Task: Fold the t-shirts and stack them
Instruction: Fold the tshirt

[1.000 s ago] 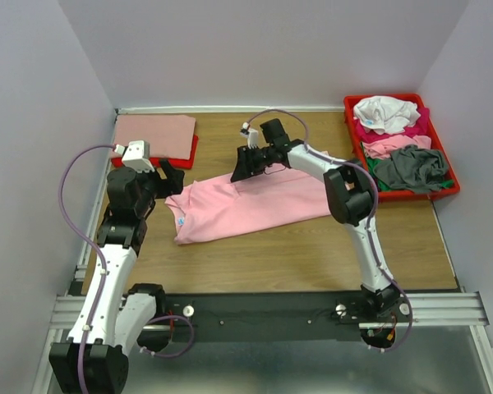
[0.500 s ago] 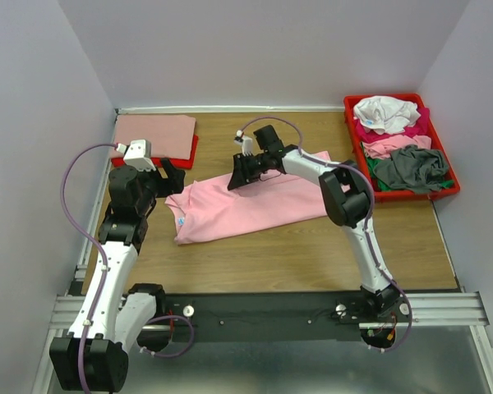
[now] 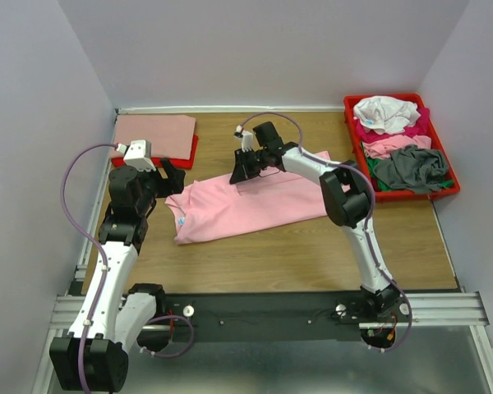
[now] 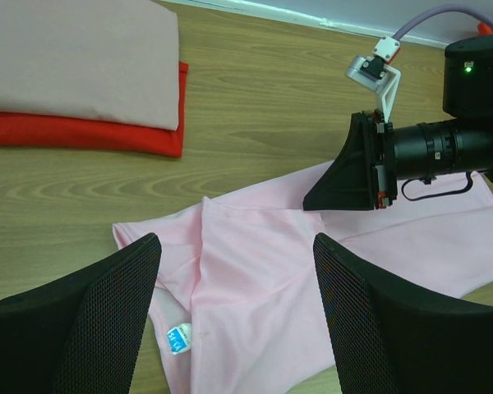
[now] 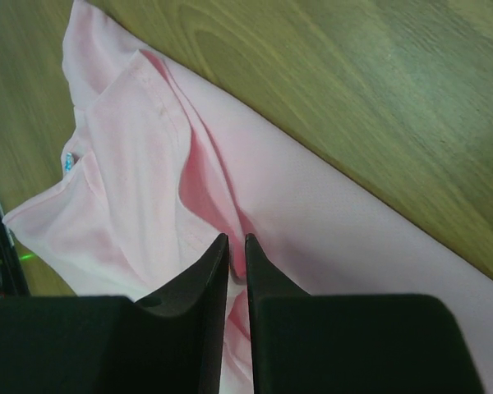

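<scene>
A light pink t-shirt lies spread on the wooden table, its blue neck label at its left end. My right gripper is low on the shirt's back edge and shut on a raised fold of the pink cloth; the fingertips pinch it. My left gripper is open and empty, hovering over the shirt's neck end. A folded salmon t-shirt lies on a folded red one at the back left.
A red plastic tray at the right edge holds unfolded white, magenta, salmon and grey shirts. Walls close in the left, back and right sides. The right arm reaches across the table's middle.
My right gripper has shifted slightly left along the shirt's back edge and closed on the cloth, and the fold has bunched a little. The left arm has not moved.
</scene>
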